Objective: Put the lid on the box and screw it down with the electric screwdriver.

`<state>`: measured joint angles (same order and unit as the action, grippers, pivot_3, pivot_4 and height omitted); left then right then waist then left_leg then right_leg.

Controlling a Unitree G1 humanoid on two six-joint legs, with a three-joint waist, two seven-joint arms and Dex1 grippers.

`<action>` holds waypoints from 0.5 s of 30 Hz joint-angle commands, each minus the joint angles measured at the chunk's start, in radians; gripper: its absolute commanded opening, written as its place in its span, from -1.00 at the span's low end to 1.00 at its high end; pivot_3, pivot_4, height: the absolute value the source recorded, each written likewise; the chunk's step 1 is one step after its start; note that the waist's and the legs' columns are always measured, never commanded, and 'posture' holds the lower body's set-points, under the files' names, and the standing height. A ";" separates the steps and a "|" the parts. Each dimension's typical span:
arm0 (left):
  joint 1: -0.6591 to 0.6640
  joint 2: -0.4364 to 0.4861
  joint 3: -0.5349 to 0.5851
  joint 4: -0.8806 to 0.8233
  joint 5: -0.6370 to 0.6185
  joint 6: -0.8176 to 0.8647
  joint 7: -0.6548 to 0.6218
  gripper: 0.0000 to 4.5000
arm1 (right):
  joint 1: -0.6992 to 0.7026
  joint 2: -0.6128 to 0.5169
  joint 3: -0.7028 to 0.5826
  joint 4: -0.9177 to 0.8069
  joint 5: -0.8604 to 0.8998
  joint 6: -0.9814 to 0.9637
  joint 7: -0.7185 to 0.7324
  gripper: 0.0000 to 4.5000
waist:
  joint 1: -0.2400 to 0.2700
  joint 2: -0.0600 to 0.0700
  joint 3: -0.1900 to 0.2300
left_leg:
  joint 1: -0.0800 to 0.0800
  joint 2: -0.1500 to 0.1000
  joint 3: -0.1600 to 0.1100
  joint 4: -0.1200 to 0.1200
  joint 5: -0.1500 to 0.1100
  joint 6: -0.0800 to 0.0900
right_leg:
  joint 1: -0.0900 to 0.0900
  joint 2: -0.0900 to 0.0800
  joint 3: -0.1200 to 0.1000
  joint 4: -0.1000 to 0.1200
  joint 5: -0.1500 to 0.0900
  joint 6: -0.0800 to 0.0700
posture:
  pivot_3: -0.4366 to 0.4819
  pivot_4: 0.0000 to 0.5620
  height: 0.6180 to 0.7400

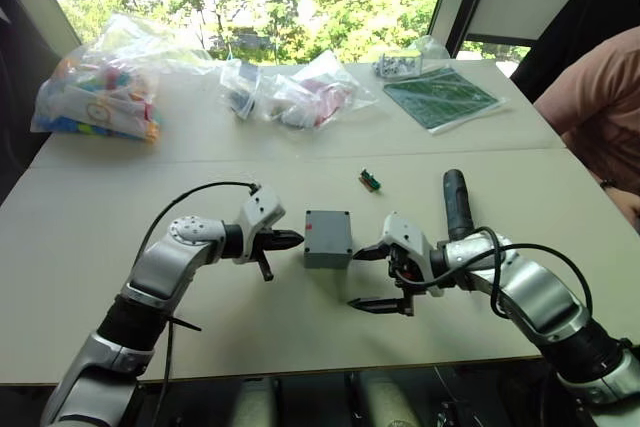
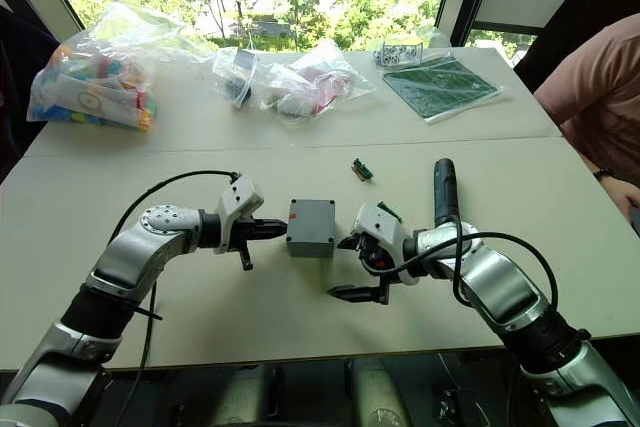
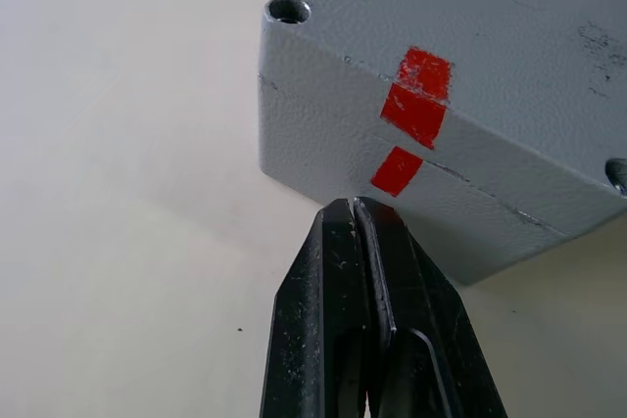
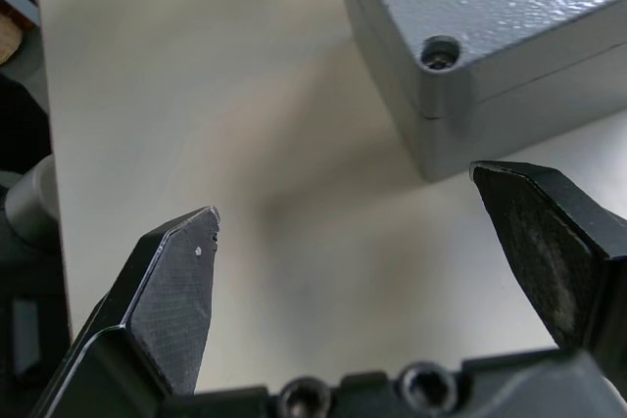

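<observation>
The grey box (image 1: 328, 244) stands at the table's middle with the lid (image 1: 328, 221) seated on top, corner screw holes showing. A red mark (image 3: 411, 115) crosses the seam between lid (image 3: 490, 36) and box (image 3: 304, 134). My left gripper (image 1: 297, 239) is shut with nothing in it, tips touching the box's left wall. Close to the box's right side, my right gripper (image 1: 362, 278) is open, its fingers (image 4: 176, 281) apart from the box (image 4: 509, 124). The black electric screwdriver (image 1: 457, 203) lies on the table behind my right gripper.
A small green component (image 1: 369, 181) lies behind the box. Plastic bags (image 1: 300, 92) and a bag of colourful parts (image 1: 100, 92) sit at the back, a green board (image 1: 440, 97) at the back right. A person (image 1: 600, 97) sits at the right edge.
</observation>
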<state>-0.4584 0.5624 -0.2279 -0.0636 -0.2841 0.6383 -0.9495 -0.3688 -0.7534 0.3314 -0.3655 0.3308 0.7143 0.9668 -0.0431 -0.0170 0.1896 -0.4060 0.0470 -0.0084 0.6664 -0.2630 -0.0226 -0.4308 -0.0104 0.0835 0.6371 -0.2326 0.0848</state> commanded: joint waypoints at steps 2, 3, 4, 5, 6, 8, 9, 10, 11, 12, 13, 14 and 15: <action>0.010 0.016 0.012 -0.061 -0.023 0.006 -0.025 -1.00 | -0.009 -0.009 -0.063 -0.003 0.000 -0.005 -0.016 0.98 | 0.001 0.000 0.000 | 0.000 0.000 0.000 0.000 0.000 0.000 | 0.000 0.000 0.000 0.000 0.000 0.000 | -0.05 -0.47 1.00; 0.015 0.018 0.013 -0.069 -0.025 0.010 -0.026 -1.00 | -0.008 -0.018 -0.073 -0.005 0.003 -0.002 -0.012 0.98 | 0.001 0.000 0.000 | 0.000 0.000 0.000 0.000 0.000 0.000 | 0.000 0.000 0.000 0.000 0.000 0.000 | -0.05 -0.47 1.00; 0.021 0.024 0.015 -0.078 -0.026 0.015 -0.028 -1.00 | -0.007 -0.027 -0.085 -0.008 0.006 0.002 -0.010 0.98 | 0.001 0.000 0.000 | 0.000 0.000 0.000 0.000 0.000 0.000 | 0.000 0.000 0.000 0.000 0.000 0.000 | -0.05 -0.47 1.00; 0.028 0.032 0.020 -0.090 -0.030 0.019 -0.031 -1.00 | -0.008 -0.039 -0.100 -0.011 0.010 0.007 -0.008 0.98 | 0.001 0.000 0.000 | 0.000 0.000 0.000 0.000 0.000 0.000 | 0.000 0.000 0.000 0.000 0.000 0.000 | -0.05 -0.47 1.00; 0.034 0.038 0.023 -0.098 -0.032 0.022 -0.033 -1.00 | -0.008 -0.046 -0.111 -0.012 0.012 0.011 -0.007 0.98 | 0.001 0.000 0.000 | 0.000 0.000 0.000 0.000 0.000 0.000 | 0.000 0.000 0.000 0.000 0.000 0.000 | -0.05 -0.47 1.00; 0.047 0.061 0.041 -0.124 -0.046 0.036 -0.042 -1.00 | -0.011 -0.060 -0.153 -0.008 0.025 0.020 -0.009 0.98 | 0.001 0.000 0.000 | 0.000 0.000 0.000 0.000 0.000 0.000 | 0.000 0.000 0.000 0.000 0.000 0.000 | -0.05 -0.47 1.00; 0.055 0.083 0.061 -0.141 -0.060 0.048 -0.053 -1.00 | -0.017 -0.061 -0.192 0.004 0.039 0.031 -0.020 0.98 | 0.000 0.000 0.000 | 0.000 0.000 0.000 0.000 0.000 0.000 | 0.000 0.000 0.000 0.000 0.000 0.000 | -0.05 -0.47 1.00; 0.060 0.099 0.076 -0.153 -0.071 0.057 -0.059 -1.00 | -0.022 -0.062 -0.219 0.012 0.049 0.040 -0.028 0.98 | -0.002 0.000 0.000 | 0.000 0.000 0.000 0.000 0.000 0.000 | 0.000 0.000 0.000 0.000 0.000 0.000 | -0.05 -0.47 1.00; 0.064 0.122 0.110 -0.177 -0.103 0.083 -0.069 -1.00 | -0.027 -0.050 -0.262 0.036 0.067 0.046 -0.043 0.98 | -0.002 0.000 0.000 | 0.000 0.000 0.000 0.000 0.000 0.000 | 0.000 0.000 0.000 0.000 0.000 0.000 | -0.05 -0.47 1.00; 0.057 0.142 0.155 -0.208 -0.153 0.120 -0.080 -1.00 | -0.037 -0.014 -0.310 0.092 0.080 0.037 -0.077 0.98 | -0.002 -0.001 0.001 | 0.000 0.000 0.000 0.000 0.000 0.000 | 0.000 0.000 0.000 0.000 0.000 0.000 | -0.05 -0.47 1.00; 0.051 0.153 0.185 -0.229 -0.190 0.147 -0.085 -1.00 | -0.044 0.012 -0.341 0.132 0.088 0.029 -0.100 0.98 | -0.002 -0.002 0.001 | 0.000 0.000 0.000 0.000 0.000 0.000 | 0.000 0.000 0.000 0.000 0.000 0.000 | -0.05 -0.47 1.00; 0.037 0.164 0.219 -0.251 -0.231 0.182 -0.084 -1.00 | -0.058 0.054 -0.371 0.202 0.078 0.000 -0.147 0.98 | -0.002 -0.002 0.001 | 0.000 0.000 0.000 0.000 0.000 0.000 | 0.000 0.000 0.000 0.001 0.000 0.000 | -0.05 -0.47 1.00; 0.027 0.170 0.238 -0.263 -0.255 0.204 -0.081 -1.00 | -0.068 0.081 -0.386 0.246 0.068 -0.021 -0.177 0.98 | -0.002 -0.002 0.001 | 0.000 0.000 0.000 0.000 0.000 0.000 | 0.000 0.000 0.000 0.001 0.000 0.000 | -0.05 -0.47 1.00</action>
<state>-0.4040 0.7217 -0.0510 -0.2683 -0.4714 0.8056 -1.0246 -0.4167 -0.7022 -0.0053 -0.1791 0.3964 0.7335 0.8438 -0.0448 -0.0193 0.1904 -0.4050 0.0473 -0.0085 0.6665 -0.2630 -0.0226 -0.4307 -0.0102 0.0834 0.6383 -0.2330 0.0852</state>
